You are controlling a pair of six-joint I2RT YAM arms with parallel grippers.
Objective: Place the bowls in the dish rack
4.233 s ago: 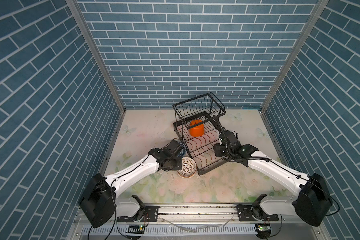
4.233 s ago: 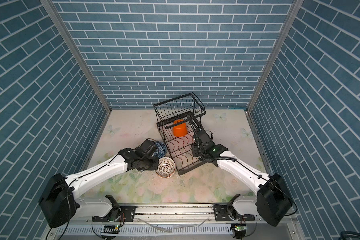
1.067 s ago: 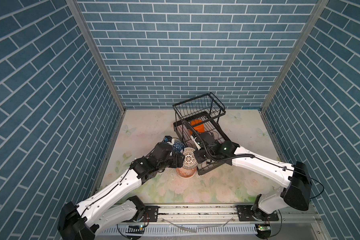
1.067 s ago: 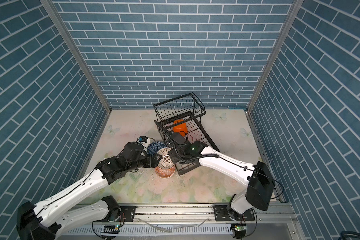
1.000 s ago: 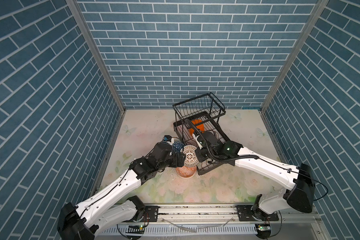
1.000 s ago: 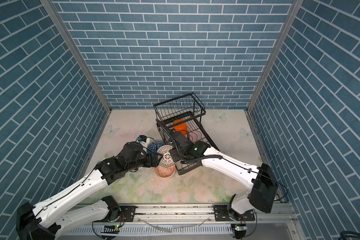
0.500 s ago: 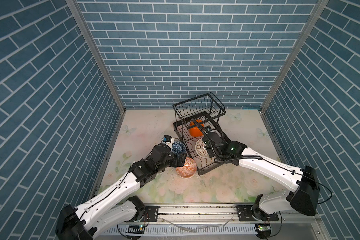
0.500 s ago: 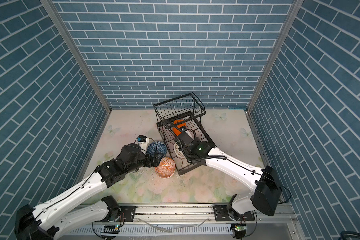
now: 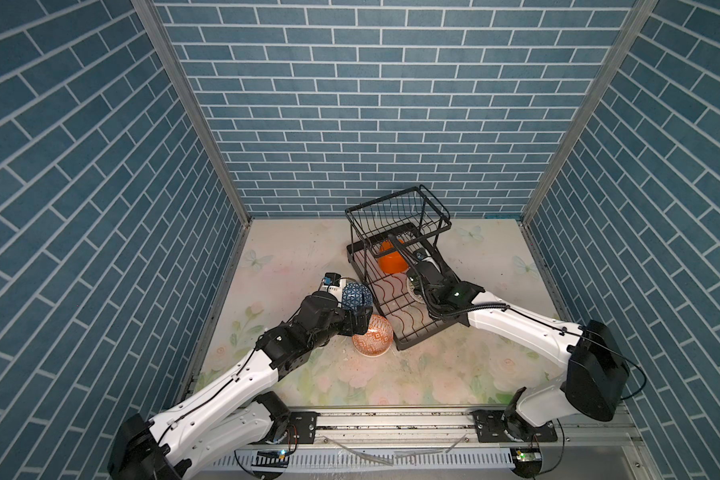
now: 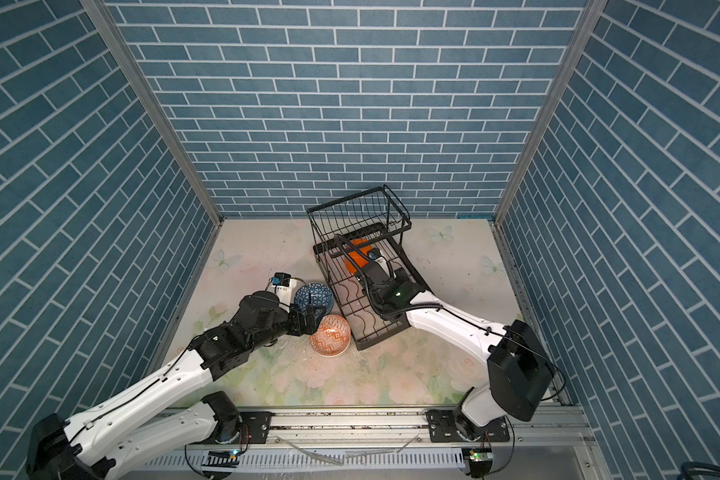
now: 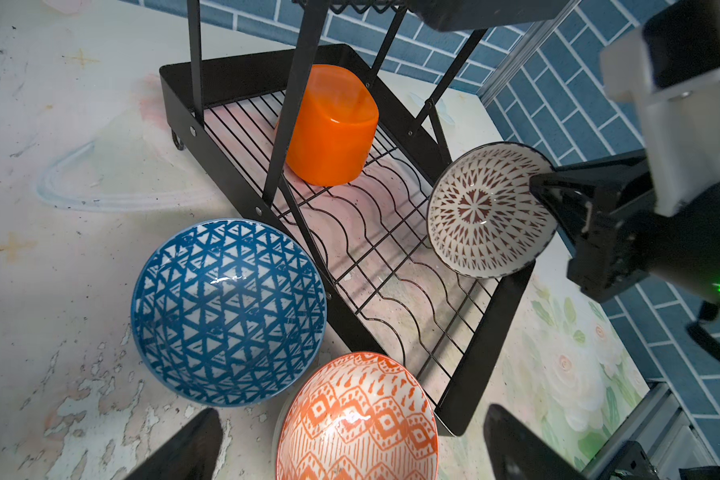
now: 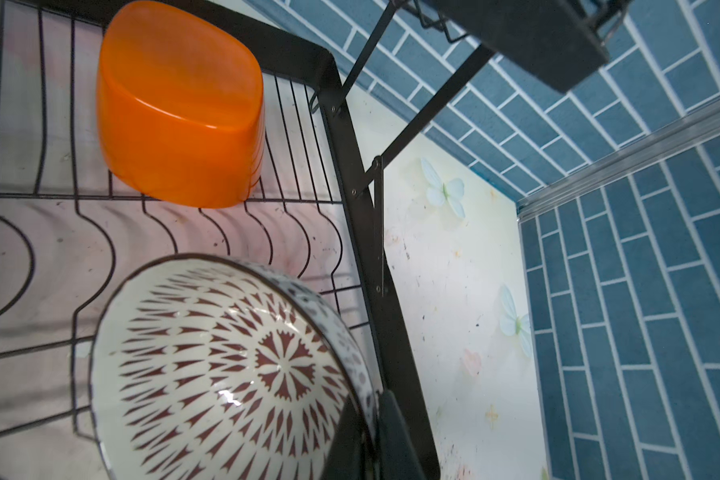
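The black wire dish rack stands right of centre. A plain orange bowl lies upside down at the far end of its lower tray. My right gripper is shut on the rim of a brown-and-white patterned bowl, tilted just above the wavy dividers. On the table left of the rack sit a blue patterned bowl and an orange-red patterned bowl. My left gripper hangs open above the orange-red bowl, holding nothing.
The rack's raised basket overhangs the far end of the tray. Blue brick walls close the floral table on three sides. A metal rail runs along the front. The right arm lies across the rack's near corner.
My right gripper has carried the brown patterned bowl from above the orange-red bowl rightward over the rack's lower tray. The left gripper has opened by the two table bowls.
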